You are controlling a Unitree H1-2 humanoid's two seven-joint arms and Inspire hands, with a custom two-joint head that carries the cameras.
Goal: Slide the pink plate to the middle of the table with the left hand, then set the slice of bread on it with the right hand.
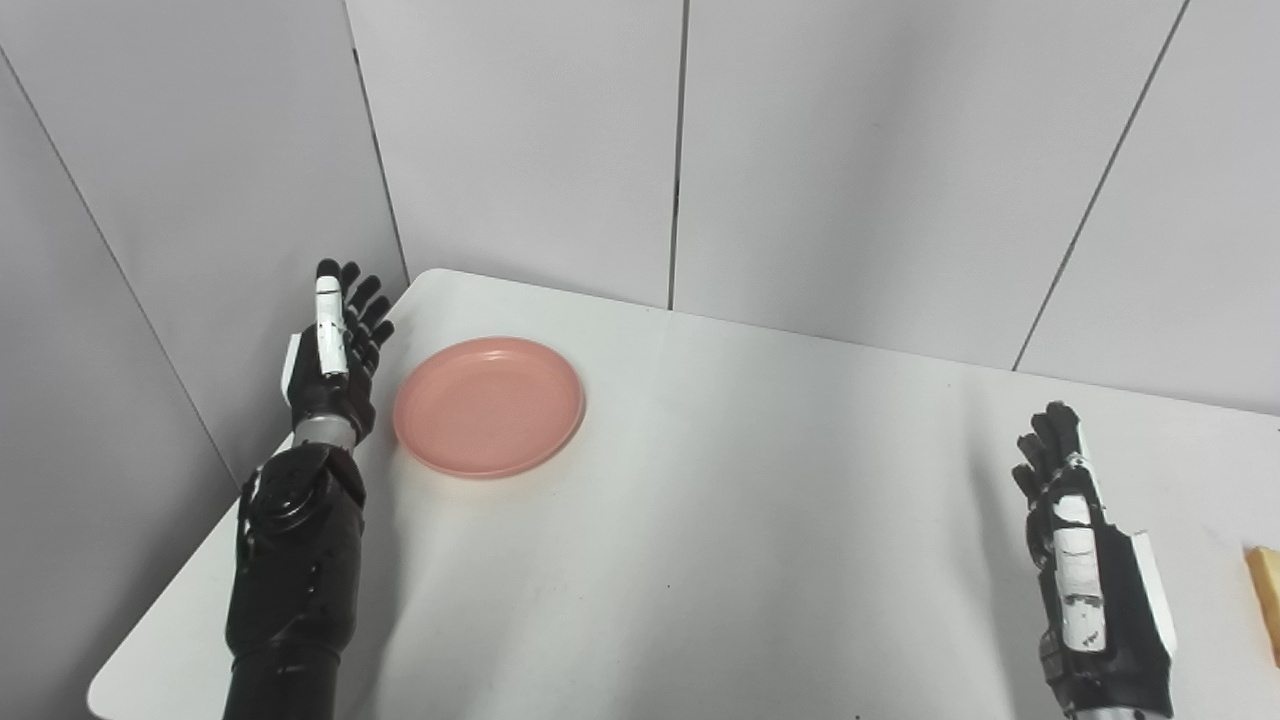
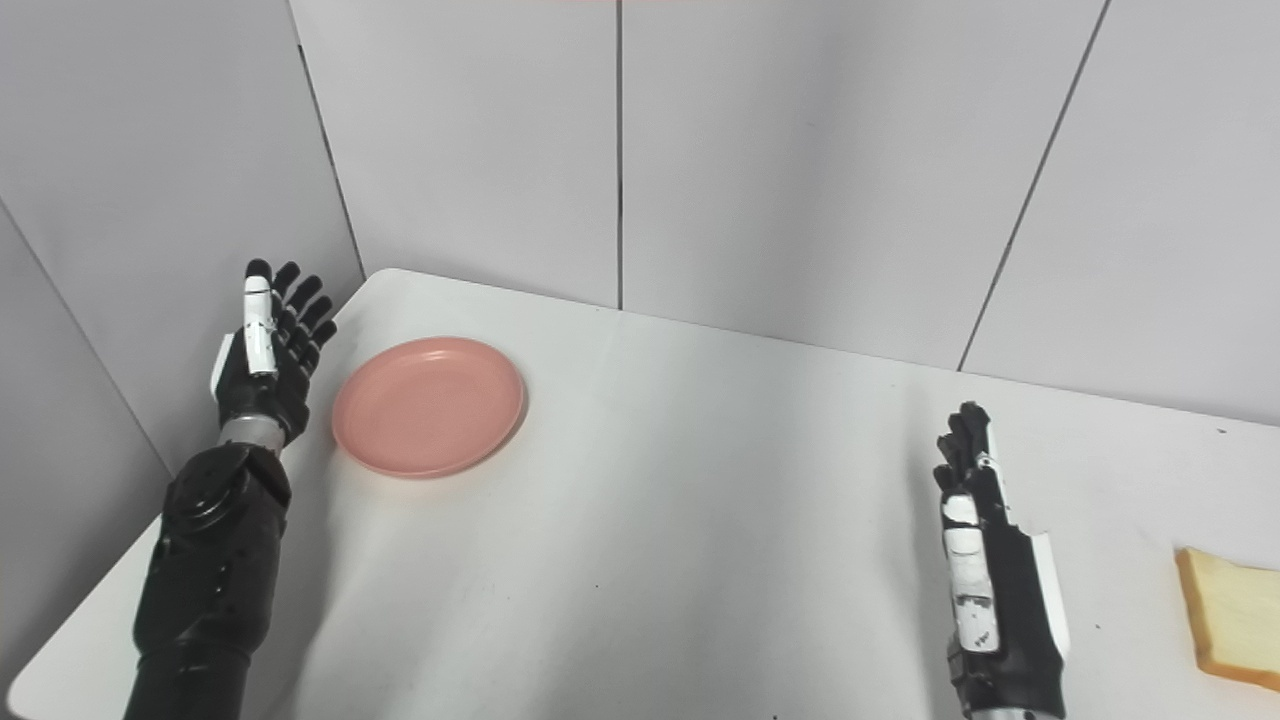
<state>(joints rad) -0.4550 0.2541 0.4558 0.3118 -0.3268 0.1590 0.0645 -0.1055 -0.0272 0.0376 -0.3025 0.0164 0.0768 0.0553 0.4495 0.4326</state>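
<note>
left eye view shows the pink plate (image 1: 489, 405) near the table's (image 1: 700, 520) far left corner, bread slice (image 2: 1232, 617) at its right edge, left hand (image 1: 335, 350) and right hand (image 2: 985, 560) empty, fingers spread.

— What is carried by the counter (image 2: 700, 520)?
— A pink plate (image 2: 429, 405) is set flat near its far left corner. A slice of bread (image 2: 1230, 618) is laid at the near right edge, well apart from the plate.
</note>
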